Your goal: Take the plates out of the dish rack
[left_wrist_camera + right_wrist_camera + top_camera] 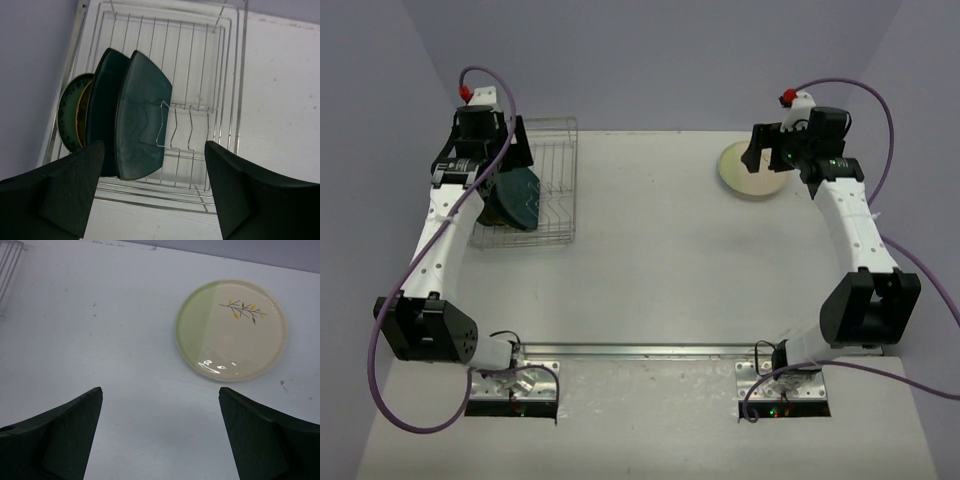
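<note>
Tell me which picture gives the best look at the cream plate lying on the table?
The right wrist view: the cream plate lies whole and close, its twig pattern clear. The top view shows it small and far, partly hidden by the right gripper. The left wrist view misses it entirely.

White table (pixel 650 270) bears dish rack (pixel 552 160) left — cream plate (pixel 231 332) right.

Cream plate (pixel 231 330), leafy sprig; dark teal plates (pixel 142 117); silvery rack (pixel 242 75); small plate (pixel 70 115) seemingly green-rimmed.
</note>
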Robot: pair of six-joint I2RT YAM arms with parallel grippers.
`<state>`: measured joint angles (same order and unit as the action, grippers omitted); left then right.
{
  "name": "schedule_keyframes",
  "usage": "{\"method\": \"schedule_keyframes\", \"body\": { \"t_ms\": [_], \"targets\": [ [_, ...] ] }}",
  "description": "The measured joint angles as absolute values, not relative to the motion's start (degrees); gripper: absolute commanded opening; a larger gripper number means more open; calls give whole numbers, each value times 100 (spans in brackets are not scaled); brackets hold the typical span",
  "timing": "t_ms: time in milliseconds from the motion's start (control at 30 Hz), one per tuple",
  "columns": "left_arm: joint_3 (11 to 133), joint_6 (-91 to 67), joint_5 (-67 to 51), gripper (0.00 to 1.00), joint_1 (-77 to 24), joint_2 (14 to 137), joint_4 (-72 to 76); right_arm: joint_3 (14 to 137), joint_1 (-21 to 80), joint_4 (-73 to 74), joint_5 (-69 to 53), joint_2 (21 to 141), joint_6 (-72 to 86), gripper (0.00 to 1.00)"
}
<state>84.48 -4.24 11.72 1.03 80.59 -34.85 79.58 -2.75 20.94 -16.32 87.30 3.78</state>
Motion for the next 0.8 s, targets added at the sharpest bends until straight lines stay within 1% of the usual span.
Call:
{"method": "schedule_keyframes", "body": {
  "t_ms": [167,267,467,533,633,733,800],
  "targets": [
    [8593,-319,1070,64,441,8743,-3753,6918,22,1741,-1700,8146,-150,99],
    [8728,-295,1048,60,565,9156,-3879,6614,133,1706,-1707,8084,-349,99],
    [8821,-199,1005,52,635,9653,-3891,6495,178,1584,-1723,8082,-521,99],
    [8842,-175,966,46,642,9767,-3886,6470,178,1541,-1724,8082,-542,99],
    [8875,-143,888,42,660,9946,-3878,6427,176,1516,-1739,8082,-556,99],
    [8888,-130,813,35,710,10112,-3859,6380,176,1506,-1792,8083,-561,99],
    [8892,-130,768,28,744,10226,-3850,6355,176,1505,-1828,8084,-558,99]
  ]
}}
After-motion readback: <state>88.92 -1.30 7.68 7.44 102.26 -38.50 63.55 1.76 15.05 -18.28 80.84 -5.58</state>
